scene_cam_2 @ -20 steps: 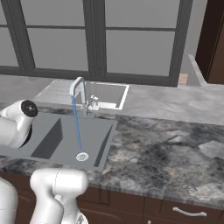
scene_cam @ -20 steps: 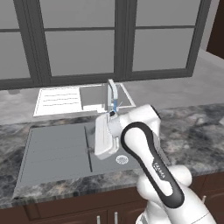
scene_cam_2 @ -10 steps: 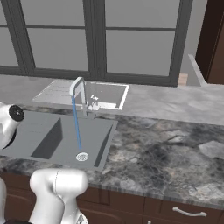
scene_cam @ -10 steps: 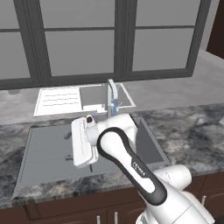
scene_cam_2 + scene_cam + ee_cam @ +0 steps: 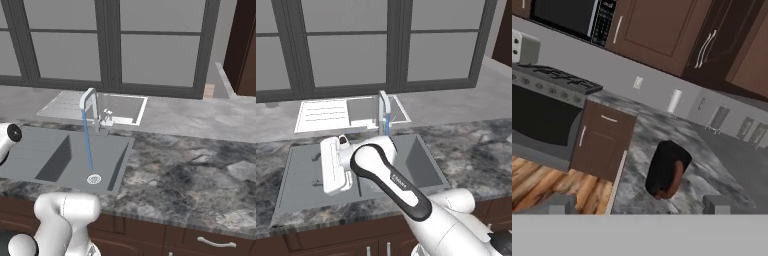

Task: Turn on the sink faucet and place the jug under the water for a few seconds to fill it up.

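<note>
The slim upright grey metal sink faucet (image 5: 89, 102) is seen at the far edge of the grey rectangular sink (image 5: 47, 162), with its short angular spout bent forward over the basin. A thin, straight, translucent blue stream of water (image 5: 87, 142) is seen falling from the spout to the round drain (image 5: 93, 178) in the near right part of the basin. In the left base view the same faucet (image 5: 384, 111) is partly covered by the white arm (image 5: 387, 181), which is bent across the sink (image 5: 301, 184) toward the left, and a short piece of the blue water (image 5: 387, 123) is visible below the spout. A white ridged reflection of the sink is seen in the pale wall behind it, to the left of the faucet.

In the hand view the small black rounded jug with a reddish-brown handle (image 5: 667, 170) is found upright on the grey speckled stone counter (image 5: 637, 175), near the counter's edge and just ahead of the gripper (image 5: 636, 204). The jug lies between the lines of the two fingertips (image 5: 561, 202) but apart from them, and nothing is held. The jaws are spread wide. A black stove (image 5: 547, 102) and a brown cabinet drawer front (image 5: 599, 145) are seen to the left of the jug in that view, with dark brown upper cabinets (image 5: 662, 30) above.
</note>
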Robot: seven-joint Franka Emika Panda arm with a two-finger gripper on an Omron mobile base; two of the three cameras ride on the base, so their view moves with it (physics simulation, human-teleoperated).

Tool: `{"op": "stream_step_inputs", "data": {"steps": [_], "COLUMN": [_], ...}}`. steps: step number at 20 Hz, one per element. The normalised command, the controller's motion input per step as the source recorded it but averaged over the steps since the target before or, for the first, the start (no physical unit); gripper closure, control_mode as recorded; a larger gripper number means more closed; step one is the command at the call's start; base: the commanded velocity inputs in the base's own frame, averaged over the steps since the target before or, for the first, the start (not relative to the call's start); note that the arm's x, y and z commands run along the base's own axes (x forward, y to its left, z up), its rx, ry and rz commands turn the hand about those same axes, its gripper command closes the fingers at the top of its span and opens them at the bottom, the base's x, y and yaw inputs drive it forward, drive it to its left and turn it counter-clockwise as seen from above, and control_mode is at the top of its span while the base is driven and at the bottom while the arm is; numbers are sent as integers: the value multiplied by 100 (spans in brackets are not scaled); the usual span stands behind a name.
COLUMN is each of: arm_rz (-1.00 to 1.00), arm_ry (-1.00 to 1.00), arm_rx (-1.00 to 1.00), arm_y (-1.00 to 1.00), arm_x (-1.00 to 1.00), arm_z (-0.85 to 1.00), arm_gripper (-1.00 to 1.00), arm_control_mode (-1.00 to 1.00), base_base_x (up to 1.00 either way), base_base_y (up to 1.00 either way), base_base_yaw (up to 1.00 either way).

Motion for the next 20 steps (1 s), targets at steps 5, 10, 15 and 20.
{"op": "stream_step_inputs", "data": {"steps": [5,10,15,20], "arm_rz": [3,2,0,0], "arm_ry": [0,1,7,15], "arm_rx": [10,7,1,0], "arm_y": [54,59,62,56], "arm_x": [10,10,15,24], "arm_z": [-11,-13,-7,-1], "arm_gripper": [-100,-100,-100,-100], "arm_control_mode": [-100,-100,-100,-100], "base_base_x": [0,0,0,0], "base_base_y": [0,0,0,0], "base_base_yaw": [0,0,0,0]}}
